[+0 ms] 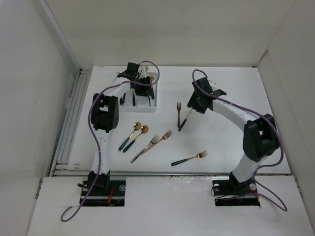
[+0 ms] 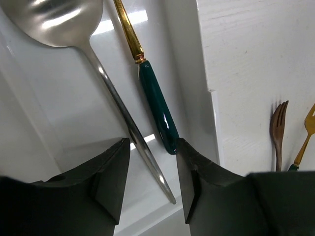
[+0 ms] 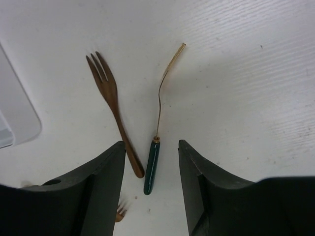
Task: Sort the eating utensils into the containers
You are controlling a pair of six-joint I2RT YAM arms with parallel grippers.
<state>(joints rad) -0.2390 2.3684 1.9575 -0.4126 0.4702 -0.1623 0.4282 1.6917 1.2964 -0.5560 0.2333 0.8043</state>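
Two forks lie under the right claw point(image 3: 151, 147), and the coming move turns on the green fork point(image 3: 151, 169). In the wrist view its dark handle sits between the two parted fingers, near 6 o'clock, and the thin gold neck runs away toward 12 or 1 o'clock. So the long axis goes along the gap and across the closing direction, which is what a pinch needs. This fork rests on its edge (only the narrow side shows, so I cannot count the tines). The brown fork point(image 3: 114, 108) lies just beside it, from 7 up to 11 o'clock, with its handle end nearly at the green handle. I judge that a straight descent could put the left finger on it. The jaws stand wide and hold nothing.

From above, the green fork point(image 1: 184, 123) lies on the table point(image 1: 231, 83) at about 7 o'clock of the right claw point(image 1: 196, 105), and the tray point(image 1: 142, 109) is well apart, toward 10 o'clock. The right arm is clearly the nearer one.

The left claw point(image 2: 152, 145) hangs over the tray, also wide and empty as far as I can see. The silver spoon point(image 2: 117, 98) lies in a compartment with its handle between the fingers.
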